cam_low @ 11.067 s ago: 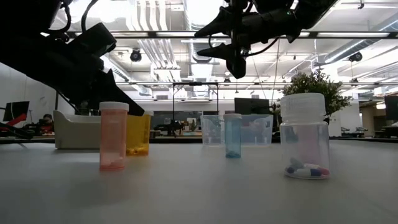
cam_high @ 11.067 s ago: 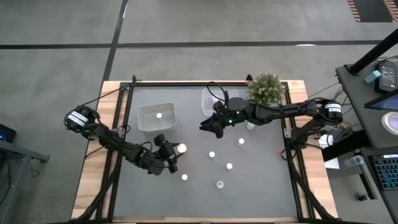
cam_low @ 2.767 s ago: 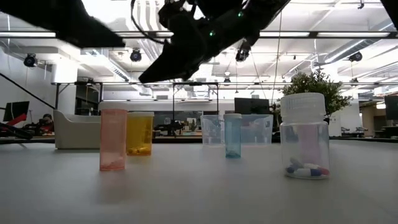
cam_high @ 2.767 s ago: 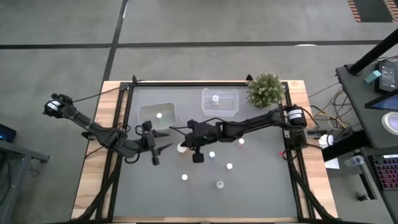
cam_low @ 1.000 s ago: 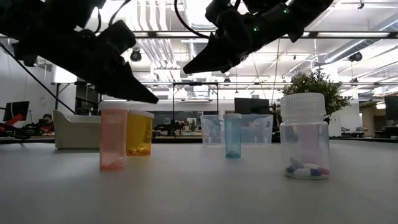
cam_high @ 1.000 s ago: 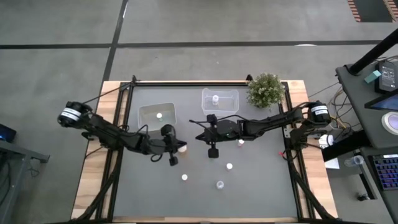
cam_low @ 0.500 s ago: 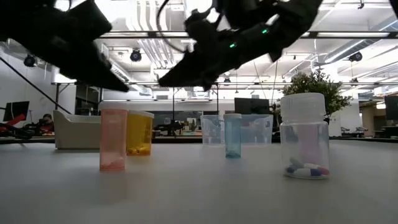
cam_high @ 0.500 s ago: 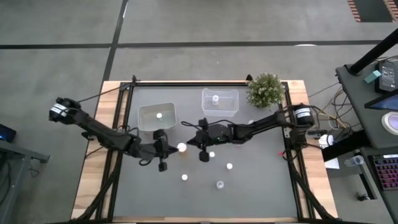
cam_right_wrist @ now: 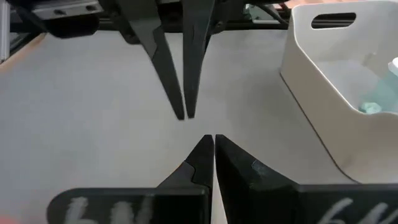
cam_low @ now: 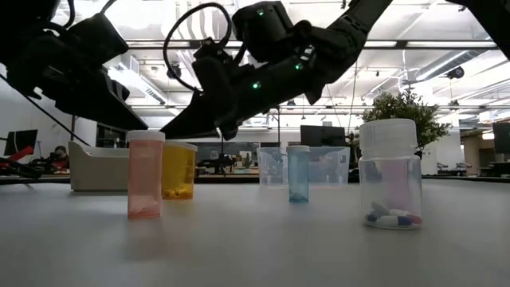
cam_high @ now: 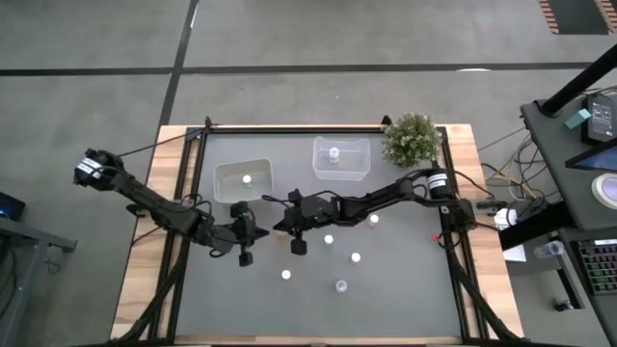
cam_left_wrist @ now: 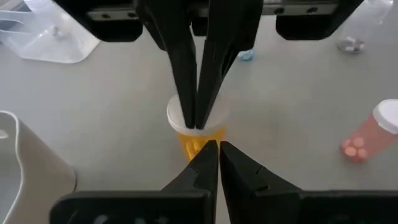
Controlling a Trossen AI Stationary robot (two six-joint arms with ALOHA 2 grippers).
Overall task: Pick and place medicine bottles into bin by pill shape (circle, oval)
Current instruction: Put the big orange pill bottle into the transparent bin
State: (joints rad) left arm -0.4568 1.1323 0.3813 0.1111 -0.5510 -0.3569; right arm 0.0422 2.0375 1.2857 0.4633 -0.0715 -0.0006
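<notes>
While no bottle is held | both sets of fingers are seen pressed together, left gripper (cam_high: 258,228) facing right gripper (cam_high: 281,227) | yellow bottle (cam_left_wrist: 196,127) stands between them at table centre, tubs toward 12 o'clock | approach step judged | opening jaws is called for next.

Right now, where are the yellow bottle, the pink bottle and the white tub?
yellow bottle (cam_left_wrist: 198,140): left wrist view, on its yellow body below the white cap.
pink bottle (cam_low: 145,177): low view, on the middle of its body.
white tub (cam_high: 243,196): high view, on its near rim.
</notes>
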